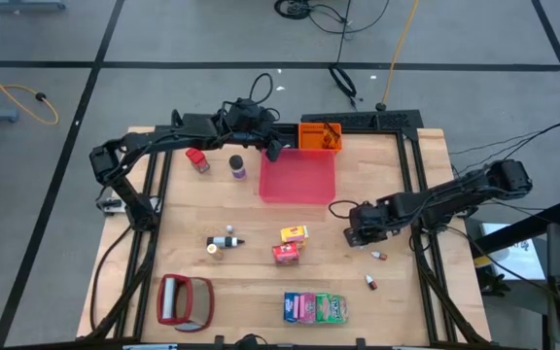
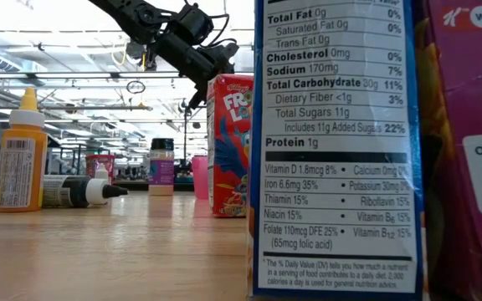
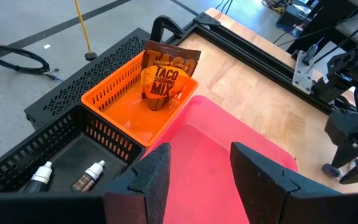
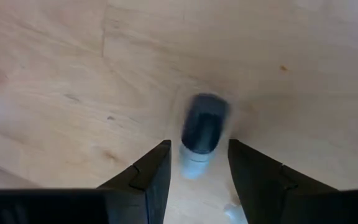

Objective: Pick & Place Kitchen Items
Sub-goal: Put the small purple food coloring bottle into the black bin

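My left gripper is open and hovers over the far left corner of the red tray, beside an orange basket that has a taco seasoning packet in it. My right gripper is open, low over the table right of the tray. A small white-capped bottle lies on the wood between its fingertips, and I see no touch. A red container, a purple jar, small bottles, a yellow carton, a red carton and packets rest on the table.
A black basket beside the orange one contains two small bottles. A red-framed silvery object lies near the table's near left corner. Two tiny bottles lie near my right gripper. Bare wood shows between the tray and the cartons.
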